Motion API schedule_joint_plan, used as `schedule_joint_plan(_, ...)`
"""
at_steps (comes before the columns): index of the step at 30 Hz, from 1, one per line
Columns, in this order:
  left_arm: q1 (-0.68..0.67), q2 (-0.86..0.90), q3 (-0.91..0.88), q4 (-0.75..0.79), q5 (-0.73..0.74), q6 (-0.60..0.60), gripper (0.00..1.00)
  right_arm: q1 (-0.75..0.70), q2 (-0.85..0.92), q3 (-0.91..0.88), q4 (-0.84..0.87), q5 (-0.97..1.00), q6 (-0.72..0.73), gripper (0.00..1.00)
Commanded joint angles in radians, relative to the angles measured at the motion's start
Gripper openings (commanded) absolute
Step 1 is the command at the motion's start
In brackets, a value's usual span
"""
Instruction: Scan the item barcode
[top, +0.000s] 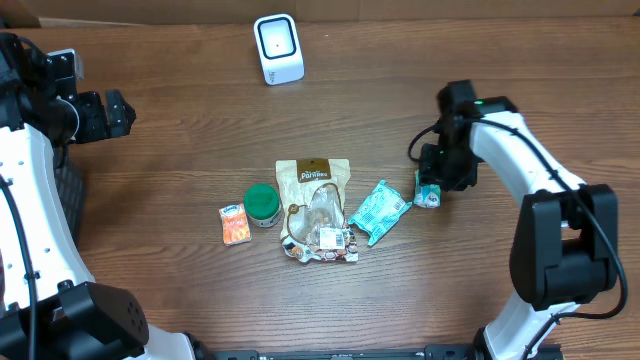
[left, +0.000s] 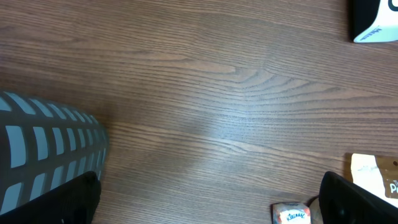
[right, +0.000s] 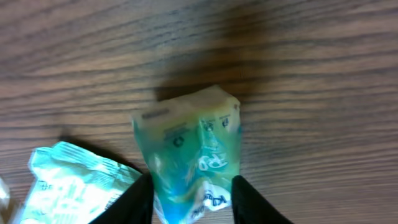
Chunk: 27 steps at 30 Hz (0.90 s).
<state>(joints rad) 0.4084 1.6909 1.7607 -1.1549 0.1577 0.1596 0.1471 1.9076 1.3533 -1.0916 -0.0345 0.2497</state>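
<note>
The wooden bench (top: 180, 170) filled the overhead view. The right arm (top: 520, 150) reached in from the right edge, and the left arm (top: 30, 170) stood at the upper left. The left claw (top: 118, 112) was spread wide and held nothing. A white scanner (top: 278, 47) sat at the top centre, well apart from the goods grouped in the middle: a brown pouch (top: 313, 180), a green-lidded jar (top: 263, 203) and a larger teal packet (top: 379, 211). The task's thing, a small teal packet (right: 186, 149), was right of centre on the bench. It lay between the fingers (right: 134, 202) of the right claw (right: 193, 205), which touched both its sides, though whether they pinched it I could not tell. The step in hand looked like taking hold of the packet. Next would come a sure grip, a lift, and a carry toward the upper left to face the barcode, not made out here, to the scanner.
</note>
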Motion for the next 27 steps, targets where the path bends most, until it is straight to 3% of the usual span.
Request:
schedule_joint_plan(1,0.01,0.003,0.015,0.0,0.011,-0.01,1.0,0.009,-0.015,0.029,-0.002,0.13,0.063,0.4)
schedule_joint_plan(12,0.01,0.003,0.015,0.0,0.011,-0.01,1.0,-0.032,-0.127,0.142,-0.18,-0.071,0.064,0.38)
schedule_joint_plan(16,0.01,0.003,0.015,0.0,0.011,-0.01,1.0,-0.029,-0.127,0.117,-0.247,-0.084,0.064,0.04)
schedule_joint_plan(27,0.01,0.003,0.015,0.0,0.011,-0.01,1.0,-0.024,-0.127,-0.132,-0.074,-0.13,0.065,0.04)
